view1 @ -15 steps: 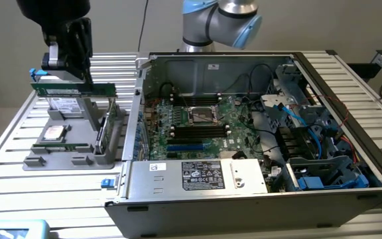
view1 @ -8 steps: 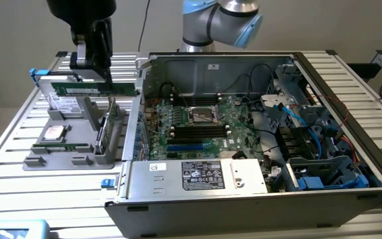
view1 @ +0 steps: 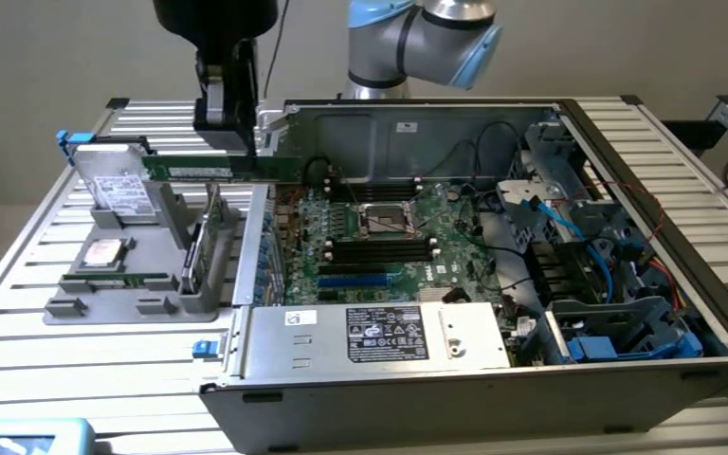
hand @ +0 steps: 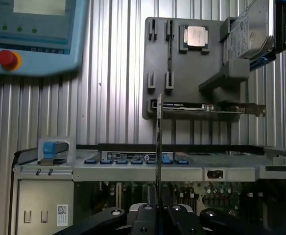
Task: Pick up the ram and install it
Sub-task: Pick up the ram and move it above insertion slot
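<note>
**Colleague:** What is the pincer doing?

**Operator:** My pincer (view1: 240,142) is pinching the ram (view1: 200,170) by its upper edge. The stick hangs level just beneath the fingers, at the rim of the open computer case (view1: 465,403). The dark memory slots (view1: 379,250) lie lower, off to one side.

**Colleague:** Risks?

**Operator:** I judge the narrow grip could let it tilt, then catch the rim or enter a slot crooked.

**Colleague:** Its look?

**Operator:** Long, thin, green, with a paler strip.

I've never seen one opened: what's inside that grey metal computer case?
A green motherboard with a square silver socket and black slots, plus blue cables. The labelled silver box hides what's beneath.
</note>
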Controlling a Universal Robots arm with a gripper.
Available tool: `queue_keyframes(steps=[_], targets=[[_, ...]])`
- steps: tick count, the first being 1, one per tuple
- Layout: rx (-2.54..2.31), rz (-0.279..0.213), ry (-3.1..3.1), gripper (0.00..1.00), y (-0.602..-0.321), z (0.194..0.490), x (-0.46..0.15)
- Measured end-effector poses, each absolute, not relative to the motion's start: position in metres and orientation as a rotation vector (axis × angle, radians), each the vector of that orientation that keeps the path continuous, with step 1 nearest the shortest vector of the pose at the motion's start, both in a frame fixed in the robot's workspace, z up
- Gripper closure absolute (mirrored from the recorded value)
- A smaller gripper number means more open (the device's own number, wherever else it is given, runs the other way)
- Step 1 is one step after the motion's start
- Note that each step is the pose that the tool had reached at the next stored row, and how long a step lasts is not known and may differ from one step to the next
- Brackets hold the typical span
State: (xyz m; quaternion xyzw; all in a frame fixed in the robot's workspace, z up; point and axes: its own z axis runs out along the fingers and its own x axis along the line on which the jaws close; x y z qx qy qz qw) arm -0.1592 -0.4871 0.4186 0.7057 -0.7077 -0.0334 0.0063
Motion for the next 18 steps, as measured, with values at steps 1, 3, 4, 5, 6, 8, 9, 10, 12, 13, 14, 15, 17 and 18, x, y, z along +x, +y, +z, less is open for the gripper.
queue_keyframes(steps=[1, 3, 4, 5, 6, 8, 9, 10, 12, 13, 14, 15, 17, 18], targets=[[2.208, -0.105, -2.214, 0.86, -0.487, 0.419, -0.155], [2.208, -0.105, -2.214, 0.86, -0.487, 0.419, -0.146], [2.208, -0.105, -2.214, 0.86, -0.487, 0.419, -0.141], [2.208, -0.105, -2.214, 0.86, -0.487, 0.419, -0.136], [2.208, -0.105, -2.214, 0.86, -0.487, 0.419, -0.132], [2.208, -0.105, -2.214, 0.86, -0.487, 0.419, -0.123], [2.208, -0.105, -2.214, 0.86, -0.487, 0.419, -0.118], [2.208, -0.105, -2.214, 0.86, -0.487, 0.419, -0.114], [2.208, -0.105, -2.214, 0.86, -0.487, 0.419, -0.105], [2.208, -0.105, -2.214, 0.86, -0.487, 0.419, -0.1], [2.208, -0.105, -2.214, 0.86, -0.487, 0.419, -0.095], [2.208, -0.105, -2.214, 0.86, -0.487, 0.419, -0.091], [2.208, -0.105, -2.214, 0.86, -0.487, 0.419, -0.082], [2.208, -0.105, -2.214, 0.86, -0.487, 0.419, -0.078]])
